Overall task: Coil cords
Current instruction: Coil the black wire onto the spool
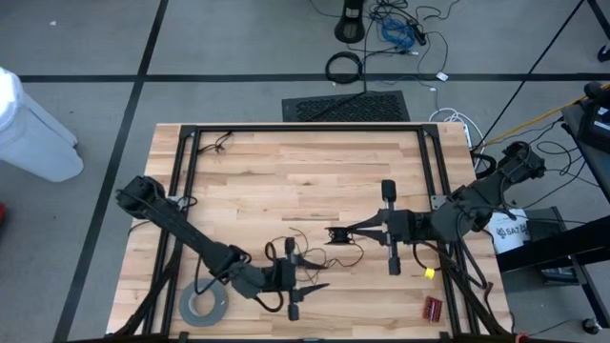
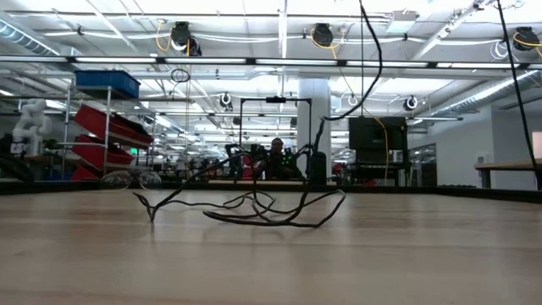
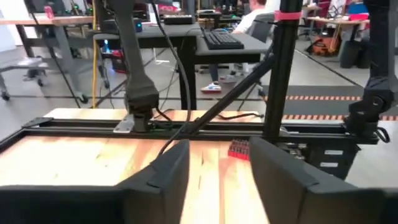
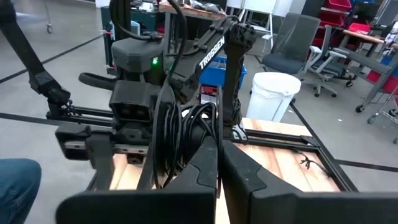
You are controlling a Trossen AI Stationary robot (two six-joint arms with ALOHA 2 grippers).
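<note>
left pincer well above the front part of the wood surface, jaws parted w/ a clear gap, nothing between them. right pincer mid-surface, fingers pressed together, tips at the small black disc of the cords. thin wire lies in loose loops on the surface btwn the two pincers, some loops arching up. grey tape roll at front left, small red item front right.
</note>
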